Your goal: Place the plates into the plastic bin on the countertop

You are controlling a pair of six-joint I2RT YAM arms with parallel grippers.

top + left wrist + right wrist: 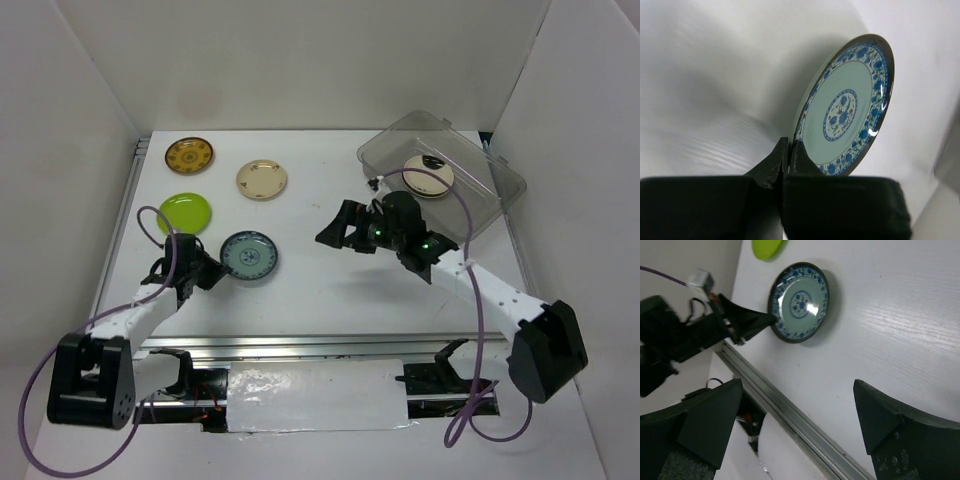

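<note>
– Does the left gripper (789, 145) hold something?
– Yes. Its two fingers are pressed together on the rim of the blue-green plate (845, 110). The left wrist view shows this pinch very close. From above I only see that the fingers reach the left edge of the plate.
– Where is this plate?
– On the near left part of the countertop (330, 295). I cannot tell if it is lifted.
– And the right gripper (796, 385)?
– Spread wide, with nothing between the fingers. Its own camera looks across at the blue-green plate and the pinching fingertips.
– What shows only from above?
– The plastic bin (497, 190) at the far right, with a cream plate with a dark patch (440, 182) inside. The lime green plate (185, 211) is just beyond the left gripper. The mustard plate (189, 155) and the cream plate (262, 179) with a brown-patterned rim lie farther back.
</note>
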